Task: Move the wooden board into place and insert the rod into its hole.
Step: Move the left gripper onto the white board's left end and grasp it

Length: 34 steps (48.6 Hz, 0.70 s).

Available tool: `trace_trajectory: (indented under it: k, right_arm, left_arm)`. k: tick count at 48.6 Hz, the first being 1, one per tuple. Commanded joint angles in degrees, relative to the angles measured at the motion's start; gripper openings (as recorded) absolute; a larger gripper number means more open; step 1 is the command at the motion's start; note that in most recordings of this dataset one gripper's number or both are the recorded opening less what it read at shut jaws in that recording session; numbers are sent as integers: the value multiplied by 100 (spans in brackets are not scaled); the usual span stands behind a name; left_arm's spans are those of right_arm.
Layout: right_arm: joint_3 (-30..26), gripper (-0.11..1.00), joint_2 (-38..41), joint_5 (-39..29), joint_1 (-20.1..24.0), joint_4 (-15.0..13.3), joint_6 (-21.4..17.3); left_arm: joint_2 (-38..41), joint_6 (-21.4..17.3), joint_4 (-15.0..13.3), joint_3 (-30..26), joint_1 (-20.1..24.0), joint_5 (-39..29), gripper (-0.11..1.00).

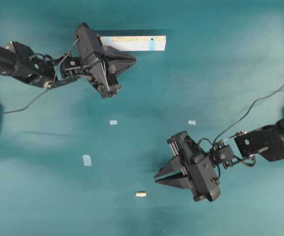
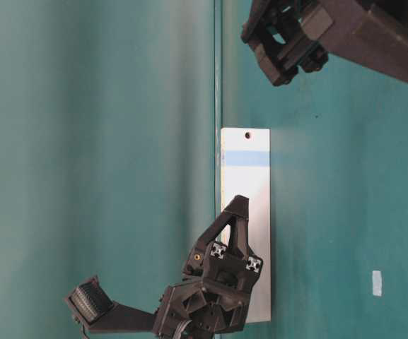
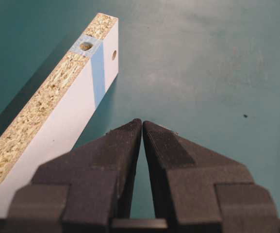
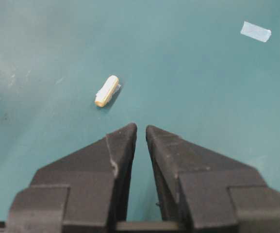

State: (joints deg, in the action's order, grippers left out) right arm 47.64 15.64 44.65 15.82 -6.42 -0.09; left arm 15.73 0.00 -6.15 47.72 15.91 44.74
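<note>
The wooden board [image 1: 137, 43] lies at the far middle of the table, speckled edge up, with a blue patch and a dark hole near its right end. My left gripper [image 1: 133, 60] is shut and empty, just in front of the board's near face. In the left wrist view the board [image 3: 67, 107] runs along the left of the shut gripper [image 3: 142, 122]. The rod [image 1: 141, 194] lies on the table at the front. My right gripper [image 1: 156, 179] hovers just right of it, jaws almost together and empty. In the right wrist view the rod [image 4: 107, 91] lies ahead, left of the gripper [image 4: 140, 127].
Three small pale-blue tape squares lie on the teal table: one [image 1: 113, 122] at the middle, one [image 1: 191, 122] right of it, one [image 1: 87, 160] at front left. A tape square [image 4: 255, 31] also shows in the right wrist view.
</note>
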Motion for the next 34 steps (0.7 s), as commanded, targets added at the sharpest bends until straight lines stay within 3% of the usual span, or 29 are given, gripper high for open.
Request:
trace_trajectory:
  k: [1,3,7,10,16,21,25,30,34]
  right_arm:
    - [-88,24,-167,35,44,-9,-62]
    - [-105,22,-264,-53,35,-9,-70]
    - [-176,7,-501,-369,44,-9,-70]
    - [-237,0,-703,-738,44,-9,-70]
    - [-360,-1,-1081,-1582,44,-9,-79]
    - [-457,0,-1274,-2206,44,-18,-79]
    - [-545,4,-1389,-2628,44,-9,-88]
    - [-686,26,-1433,-3032,44,-9,-202]
    - [-817,49,-1433,-3401,44,-9,-404]
  left_arm:
    - [-352,9,185,-167,-18,-281,16]
    - [-422,-9,185,-220,-26,-527,13]
    - [-589,-35,202,-352,-26,-1090,0]
    - [-721,-62,220,-466,-35,-1521,0]
    - [-967,-149,229,-650,-35,-2303,2]
    - [-1160,-264,229,-721,-35,-2883,23]
    - [-1266,-343,229,-747,-18,-3243,49]
    - [-1371,-448,229,-756,9,-3630,77]
    - [-1424,-536,229,-756,62,-3850,90]
